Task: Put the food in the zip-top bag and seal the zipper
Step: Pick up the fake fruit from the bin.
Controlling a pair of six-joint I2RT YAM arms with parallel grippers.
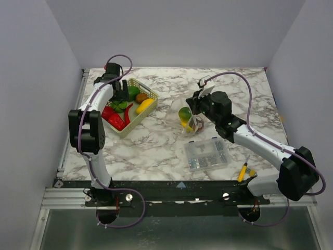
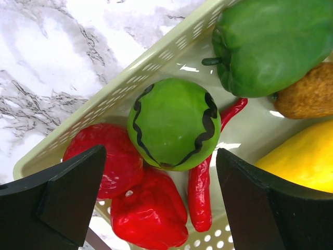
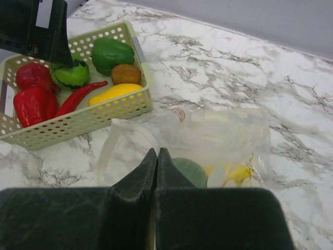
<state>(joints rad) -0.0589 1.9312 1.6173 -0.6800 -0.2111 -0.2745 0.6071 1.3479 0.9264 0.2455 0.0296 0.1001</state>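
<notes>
Nearest you, by the table's near right corner, the yellow-handled tool (image 1: 243, 172) and, just beyond it, the clear compartment box (image 1: 207, 154) lie apart from the work; neither belongs to this job, so leave them be. Past the box, right of the table's middle, your right gripper (image 3: 157, 156) is pinched tight on the lip of the zip-top bag (image 3: 223, 135). It lifts that edge so the mouth gapes toward the basket, and the hold looks meant to prop an opening for the other arm. A green piece (image 3: 188, 169) and something yellow beside it already sit inside. You cannot make out the zipper in the clear film, though with the mouth open it is surely unsealed. Farther off, toward the far left corner, the basket (image 3: 78, 122) holds the rest of the food (image 3: 34, 104). Your left gripper (image 2: 160, 161) hangs over it, fingers spread wide and empty, straddling the green striped fruit (image 2: 174, 124), which rests against the red peppers (image 2: 148, 213). From that stance, it looks like your next pick.
</notes>
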